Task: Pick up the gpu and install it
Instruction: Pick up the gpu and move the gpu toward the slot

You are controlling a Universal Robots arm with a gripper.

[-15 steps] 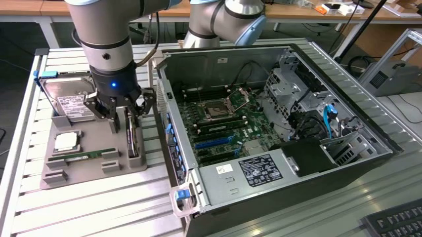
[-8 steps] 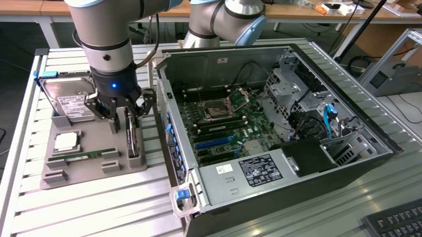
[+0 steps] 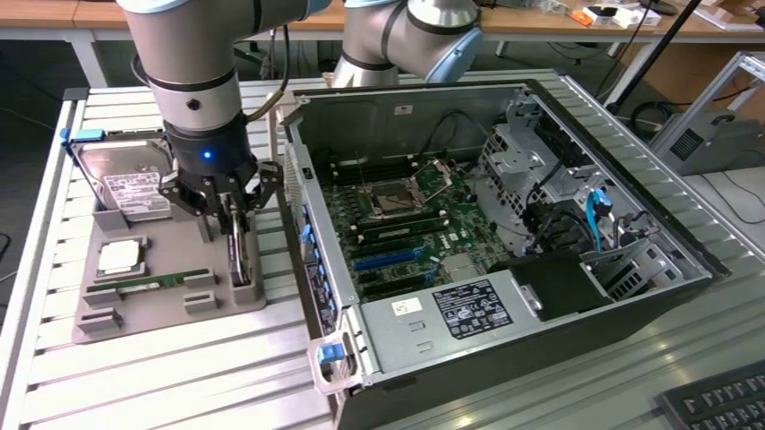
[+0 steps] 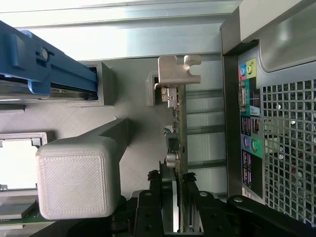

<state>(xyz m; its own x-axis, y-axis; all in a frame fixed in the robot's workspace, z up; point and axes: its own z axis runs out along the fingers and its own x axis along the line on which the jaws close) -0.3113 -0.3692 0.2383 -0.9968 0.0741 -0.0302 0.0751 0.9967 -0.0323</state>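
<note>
The case (image 3: pixel 395 112) lies open on the table (image 3: pixel 179 376), with its board (image 3: pixel 400 228) showing inside. Beside the case's rear wall, on the exterior view's left of it, sits a grey holder (image 3: pixel 167 309). The gpu (image 3: pixel 242 260) stands on edge in the holder slot nearest the case. It is outside the case, running parallel to that rear wall and just apart from it. The arm (image 3: pixel 185 63) comes straight down beside the case, and the gripper (image 3: pixel 236 215) sits over the card's upper edge.

In the wrist view the gpu (image 4: pixel 181 123) shows edge-on as a thin green line, with small parts on the side away from the case (image 4: pixel 291 148). Its silver bracket (image 4: pixel 178 69) is at the end far from the gripper (image 4: pixel 178 180), which straddles the card's near end. Whether the gripper is clamped on the card or loose around it I cannot tell. The case's coloured ports (image 4: pixel 249 143) face the card across a strip of bare table.

Farther from the case than the gpu, the holder carries a drive (image 3: pixel 125 179) with a blue handle (image 4: pixel 44 69), a cpu (image 3: pixel 120 257) and a ram stick (image 3: pixel 150 285). All three are apart from the gripper.
</note>
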